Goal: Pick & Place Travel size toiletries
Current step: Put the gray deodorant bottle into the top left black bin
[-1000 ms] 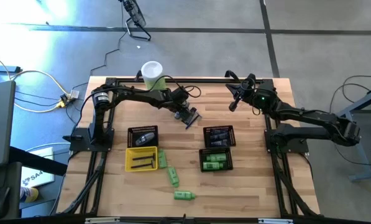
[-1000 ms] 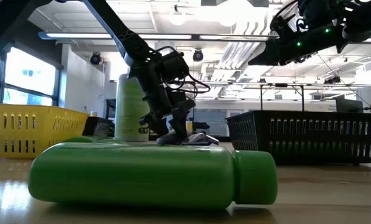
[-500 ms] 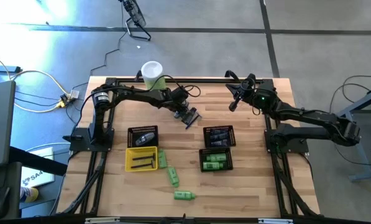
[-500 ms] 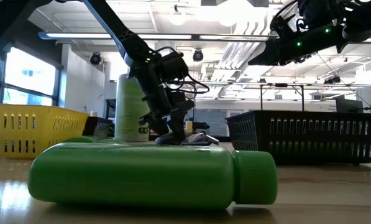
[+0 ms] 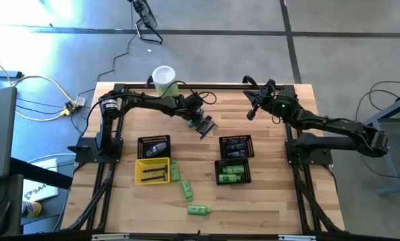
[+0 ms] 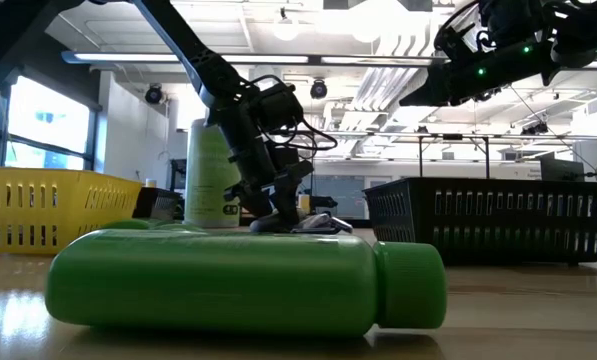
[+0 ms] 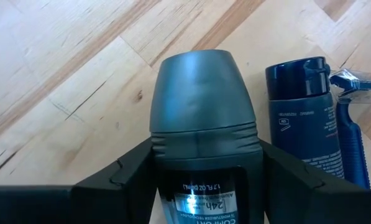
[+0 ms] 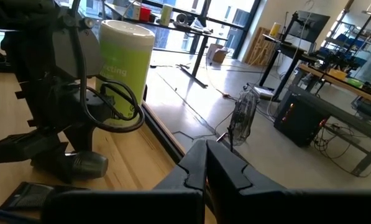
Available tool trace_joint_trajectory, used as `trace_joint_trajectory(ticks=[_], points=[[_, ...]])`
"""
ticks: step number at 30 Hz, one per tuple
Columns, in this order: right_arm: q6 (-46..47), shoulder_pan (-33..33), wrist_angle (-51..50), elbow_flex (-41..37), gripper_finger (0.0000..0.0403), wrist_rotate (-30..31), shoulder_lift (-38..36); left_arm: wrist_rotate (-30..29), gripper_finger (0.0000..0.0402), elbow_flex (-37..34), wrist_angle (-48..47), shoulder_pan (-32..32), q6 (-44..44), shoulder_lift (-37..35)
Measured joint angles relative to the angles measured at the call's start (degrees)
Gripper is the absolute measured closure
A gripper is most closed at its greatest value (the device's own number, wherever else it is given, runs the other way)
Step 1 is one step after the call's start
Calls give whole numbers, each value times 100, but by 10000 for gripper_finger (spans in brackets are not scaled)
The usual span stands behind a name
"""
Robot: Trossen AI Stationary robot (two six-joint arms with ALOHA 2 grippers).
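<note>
My left gripper (image 5: 205, 126) is low over the table's far middle, shut on a dark grey roll-on stick (image 7: 201, 93) with a rounded cap. Beside the stick a dark blue bottle (image 7: 297, 118) and a blue razor (image 7: 353, 124) lie on the wood. Three bright green bottles (image 5: 187, 189) lie on their sides near the front; one fills the low view (image 6: 238, 280). My right gripper (image 5: 252, 107) hangs raised at the far right, shut (image 8: 205, 168) and holding nothing. My left gripper pinches the grey stick by its body just below the cap (image 7: 201, 146), one finger (image 7: 120, 177) on each side. The fingers slant down from the far left and lie along the stick, whose cap points past their tips. Whether it rests on the wood, I cannot tell.
Black mesh baskets (image 5: 154, 147), (image 5: 236, 147), (image 5: 232, 173) and a yellow tray (image 5: 153, 171) hold sorted items at mid table. A tall pale-green canister (image 5: 164, 80) stands at the far edge behind the left arm. Bare wood lies at the near right.
</note>
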Motion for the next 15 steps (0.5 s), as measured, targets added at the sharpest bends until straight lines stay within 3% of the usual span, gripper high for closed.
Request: trace_joint_trajectory(ticks=[15], points=[[-3,0,-26,0,400,0,0,5,183,0,0,-2,38,0]])
